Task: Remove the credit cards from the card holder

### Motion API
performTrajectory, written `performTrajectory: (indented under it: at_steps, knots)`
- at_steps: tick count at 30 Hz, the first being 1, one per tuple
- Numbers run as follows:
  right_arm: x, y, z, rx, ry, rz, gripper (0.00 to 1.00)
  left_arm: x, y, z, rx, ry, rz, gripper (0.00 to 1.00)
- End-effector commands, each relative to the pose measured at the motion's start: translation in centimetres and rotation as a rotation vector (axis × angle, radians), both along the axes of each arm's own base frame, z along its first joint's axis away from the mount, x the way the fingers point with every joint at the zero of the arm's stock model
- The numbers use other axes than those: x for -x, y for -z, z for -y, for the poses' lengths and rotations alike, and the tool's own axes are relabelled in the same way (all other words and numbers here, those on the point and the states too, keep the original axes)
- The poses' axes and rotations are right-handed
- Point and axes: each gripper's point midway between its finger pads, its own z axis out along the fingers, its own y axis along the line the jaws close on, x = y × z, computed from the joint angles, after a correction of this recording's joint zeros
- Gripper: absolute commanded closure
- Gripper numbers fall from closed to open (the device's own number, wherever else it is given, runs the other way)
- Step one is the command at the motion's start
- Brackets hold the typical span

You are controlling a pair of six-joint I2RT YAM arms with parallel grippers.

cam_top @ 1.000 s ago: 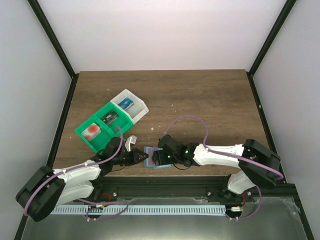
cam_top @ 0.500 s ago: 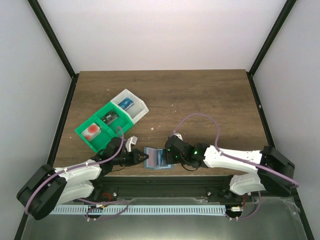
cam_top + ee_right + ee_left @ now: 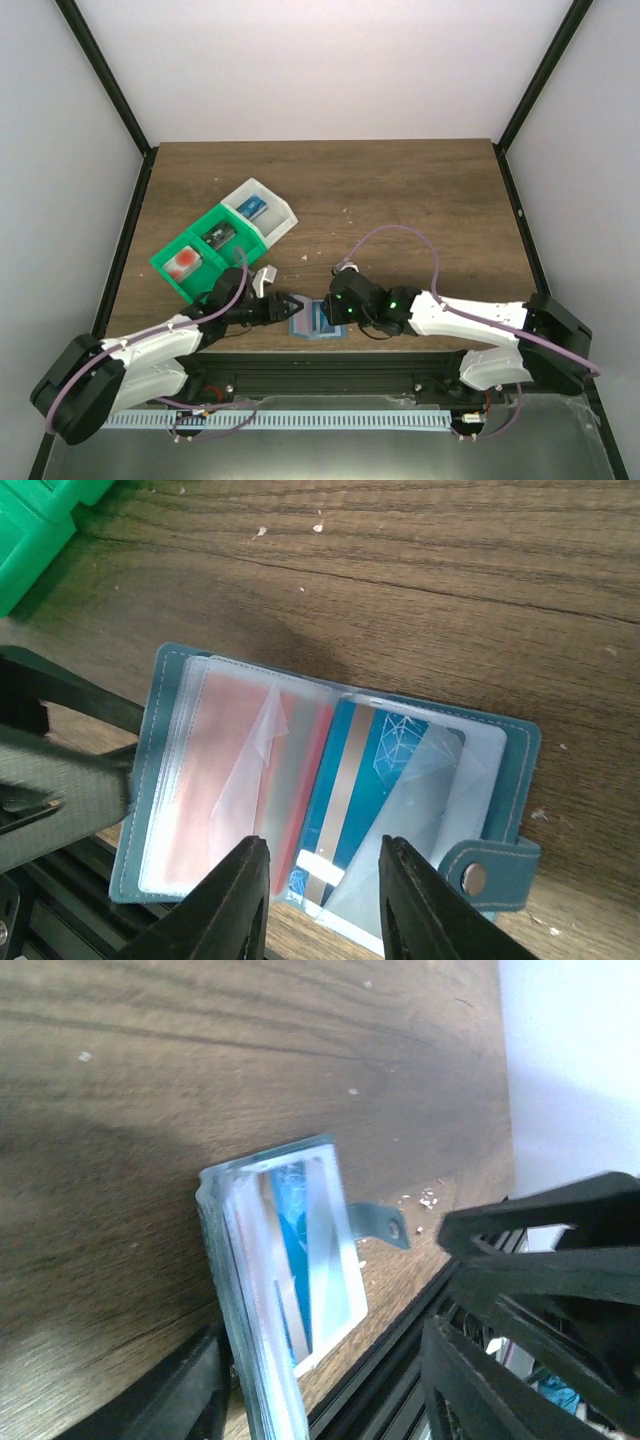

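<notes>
The table (image 3: 400,200) has open wood beyond, but the card holder (image 3: 490,770) lies spread at its near edge (little margin), credit cards (image 3: 350,770) in its sleeves. Left gripper (image 3: 284,304), jaws parted at the left cover, should steady it; right gripper (image 3: 322,852), jaws apart over the blue one, should draw it inward.

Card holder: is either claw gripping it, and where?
Nothing looks clamped: left gripper open astride the card holder at its left edge; right gripper parted above its pockets.

Green-and-white tray (image 3: 175,280) — on wooden table (image 3: 400,200)
</notes>
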Motion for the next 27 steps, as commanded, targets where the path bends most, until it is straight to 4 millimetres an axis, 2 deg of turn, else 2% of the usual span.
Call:
performTrajectory:
  at_steps: [1, 5, 11, 13, 16, 22, 27]
  knots:
    - [-0.9, -0.1, -0.9, -0.032, -0.002, 0.013, 0.69, -1.0, -2.9, 0.0, 0.015, -0.021, 0.075, 0.42]
    - [-1.1, 0.7, -1.1, -0.064, -0.003, -0.008, 0.71, -1.5, -5.0, -0.3, 0.02, -0.05, 0.127, 0.29]
    - [-0.7, 2.8, -0.8, -0.085, -0.001, -0.042, 0.73, -1.8, -6.9, 0.0, 0.082, -0.076, 0.137, 0.25]
    - [-0.4, 3.4, -0.7, -0.088, -0.006, -0.058, 0.73, -1.8, -6.9, 0.2, 0.118, -0.079, 0.123, 0.25]
    - [-0.2, 3.7, -0.7, -0.094, -0.008, -0.071, 0.74, -1.3, -6.3, 1.0, 0.16, -0.038, 0.091, 0.31]
    - [-0.5, 3.0, -0.9, -0.101, -0.022, -0.043, 0.76, -0.5, -5.0, 2.8, 0.152, 0.018, 0.064, 0.39]
    - [-0.9, 4.5, -0.1, -0.045, 0.016, -0.049, 0.77, -0.3, -2.5, 3.3, 0.106, 0.018, 0.027, 0.39]
